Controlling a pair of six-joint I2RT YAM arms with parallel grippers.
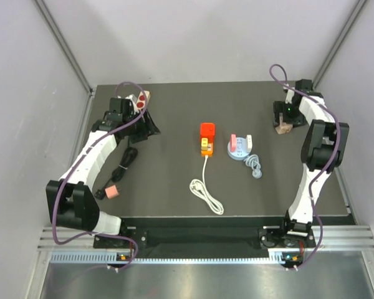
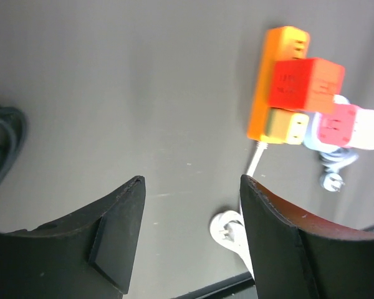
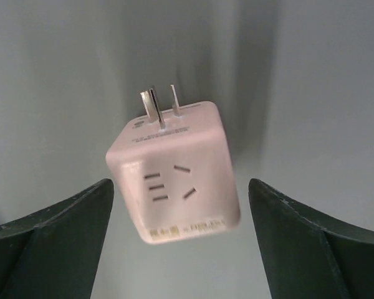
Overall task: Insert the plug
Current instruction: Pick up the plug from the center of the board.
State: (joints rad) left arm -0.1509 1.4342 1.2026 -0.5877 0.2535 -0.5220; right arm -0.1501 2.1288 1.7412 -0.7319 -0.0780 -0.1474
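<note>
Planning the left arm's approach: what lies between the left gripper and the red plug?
Nothing: in the top view only bare table separates the left gripper from the plug.

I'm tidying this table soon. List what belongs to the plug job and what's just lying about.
Job: red plug, orange strip, white cord, pale pink adapter.
Lying about: blue round unit, black cable, small pink plug.
</note>
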